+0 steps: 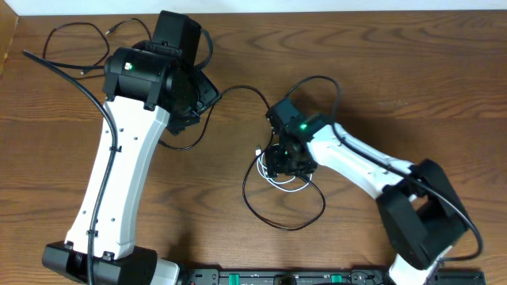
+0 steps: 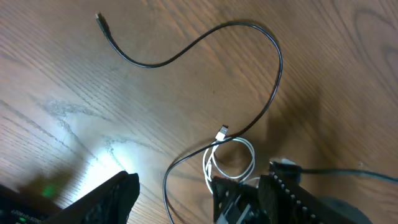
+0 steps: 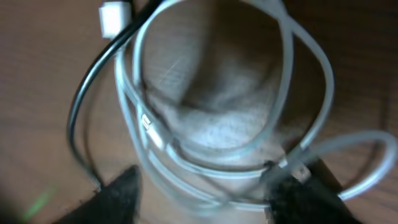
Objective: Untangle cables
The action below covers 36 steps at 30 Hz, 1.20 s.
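I'm viewing a brown wood bench (image 1: 396, 63). Right pincer (image 3: 208, 193) is sitting spread astride the white cable (image 3: 298, 81) coil, gripping nothing; left pincer (image 1: 202, 95) is hovering released high above the bench.

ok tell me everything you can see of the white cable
The white cable is a thin, glossy cord wound into a few loose overlapping loops, lying flat on the wooden table. A small rectangular white plug sticks out at the coil's edge. A black cable crosses the loops beside that plug. The right end effector sits over the coil, fingers apart with strands between them; contact is unclear.
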### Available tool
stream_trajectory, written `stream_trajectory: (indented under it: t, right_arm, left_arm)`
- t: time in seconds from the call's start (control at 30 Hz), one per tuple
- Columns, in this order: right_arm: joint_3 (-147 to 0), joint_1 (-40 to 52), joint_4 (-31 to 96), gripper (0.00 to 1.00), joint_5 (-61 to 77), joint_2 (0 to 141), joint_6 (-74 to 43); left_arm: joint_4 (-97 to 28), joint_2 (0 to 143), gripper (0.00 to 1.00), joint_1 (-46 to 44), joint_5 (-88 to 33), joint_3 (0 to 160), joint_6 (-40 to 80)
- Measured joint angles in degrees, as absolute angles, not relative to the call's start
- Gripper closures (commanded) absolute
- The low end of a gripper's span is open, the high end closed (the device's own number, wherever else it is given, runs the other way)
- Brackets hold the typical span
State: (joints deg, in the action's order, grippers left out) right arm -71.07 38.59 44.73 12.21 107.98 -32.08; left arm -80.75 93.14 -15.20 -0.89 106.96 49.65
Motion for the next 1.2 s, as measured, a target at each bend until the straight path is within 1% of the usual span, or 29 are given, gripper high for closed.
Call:
stream_trajectory:
  t: [0.03,0.1,0.2,0.23,0.37,0.53,0.67,0.8,1.0,1.2]
  right_arm:
    - [-71.07,38.70,44.05,0.72,11.40,108.73,-32.91]
    - [-71.07,38.76,43.35,0.76,10.31,109.67,-33.43]
    - [-71.07,38.70,42.35,0.95,9.06,109.89,-34.11]
    - [-71.11,38.61,42.37,0.99,8.91,109.86,-34.22]
    - [-72.05,38.04,47.03,0.99,8.64,109.78,-34.30]
    - [-76.79,35.70,53.52,0.99,8.40,107.44,-33.32]
    - [-81.06,33.58,53.87,0.99,7.86,101.21,-31.55]
    - [-83.11,31.14,51.29,0.99,5.50,92.95,-30.74]
    - [-83.57,27.07,48.97,0.99,-4.21,82.04,-30.59]
    - [-83.57,24.27,49.56,0.98,-17.78,75.72,-31.00]
  left_arm:
    - [-80.73,93.14,0.32,-15.20,-0.89,106.96,49.65]
    - [-80.73,93.14,0.32,-15.20,-0.89,106.96,49.65]
    - [-80.73,93.14,0.32,-15.20,-0.89,106.96,49.63]
    - [-80.73,93.14,0.32,-15.20,-0.89,106.96,49.63]
    - [-80.73,93.14,0.32,-15.20,-0.89,106.96,49.52]
    - [-80.71,93.14,0.32,-15.20,-0.89,106.96,49.52]
    - [-80.73,93.14,0.32,-15.20,-0.89,106.96,49.50]
    - [-80.73,93.14,0.32,-15.20,-0.89,106.96,49.52]
    - [-80.73,93.14,0.32,-15.20,-0.89,106.96,49.52]
    - [-80.73,93.14,0.32,-15.20,-0.86,106.96,49.50]
